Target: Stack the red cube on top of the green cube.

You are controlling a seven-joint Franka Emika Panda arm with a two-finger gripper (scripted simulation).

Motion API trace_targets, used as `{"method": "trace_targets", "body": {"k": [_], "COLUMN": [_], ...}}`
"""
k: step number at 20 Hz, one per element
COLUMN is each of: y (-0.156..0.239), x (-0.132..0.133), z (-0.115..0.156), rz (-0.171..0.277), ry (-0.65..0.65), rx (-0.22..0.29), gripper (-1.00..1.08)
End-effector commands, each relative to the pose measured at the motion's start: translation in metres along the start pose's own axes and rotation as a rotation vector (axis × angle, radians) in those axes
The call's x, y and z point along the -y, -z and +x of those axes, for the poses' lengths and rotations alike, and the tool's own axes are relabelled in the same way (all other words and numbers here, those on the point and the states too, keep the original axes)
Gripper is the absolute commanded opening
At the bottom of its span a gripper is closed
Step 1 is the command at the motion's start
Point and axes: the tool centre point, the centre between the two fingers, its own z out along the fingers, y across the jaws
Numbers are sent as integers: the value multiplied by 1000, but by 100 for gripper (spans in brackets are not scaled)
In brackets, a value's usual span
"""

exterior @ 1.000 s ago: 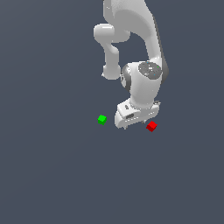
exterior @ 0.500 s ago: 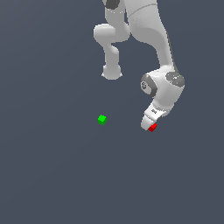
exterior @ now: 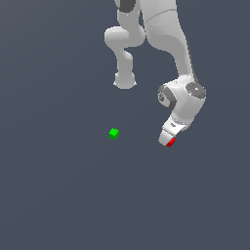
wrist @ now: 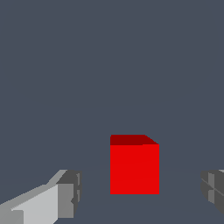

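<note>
- My claw [exterior: 168, 140] has swung across from above the stretch between the two cubes and come down over the red cube [exterior: 171, 142], which has not shifted while I moved.
- In the exterior view only a sliver of red shows under my fingertips; the rest is hidden behind the claw.
- In the wrist view the red cube [wrist: 134, 165] sits between my two fingers [wrist: 70, 194], with clear gaps on both sides, a little nearer one finger than the other.
- So my claw is released, spread wide, touching nothing and holding nothing.
- The red cube rests on the bench [exterior: 58, 195], a plain dark grey surface whose edges and corners lie outside both views, so I cannot place it against them.
- The green cube [exterior: 114, 133] lies on the same bench, well apart from the red one, toward the exterior view's left, and nothing stands on it.
- What this change means, as I judge it: the approach has brought my claw over the red cube and the grasp is yet to come; the task itself has hardly begun.
- Next I would need to come lower if need be and close squarely on the red cube's side faces, and centring first seems wise, since an uneven squeeze could nudge or twist so small a block.
- Whether my fingertips are low enough for a firm hold, I cannot tell.
</note>
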Motion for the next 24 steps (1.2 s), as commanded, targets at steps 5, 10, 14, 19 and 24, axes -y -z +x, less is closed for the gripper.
{"method": "trace_targets", "body": {"k": [5, 10, 14, 19, 24], "y": [-30, -43, -44, -44, -44], "x": [2, 1, 1, 1, 1], "z": [-1, -1, -1, -1, -1], "rz": [0, -1, -1, -1, -1], "ry": [5, 6, 6, 6, 6], "rx": [1, 1, 1, 1, 1], "gripper": [100, 100, -100, -100, -100]}}
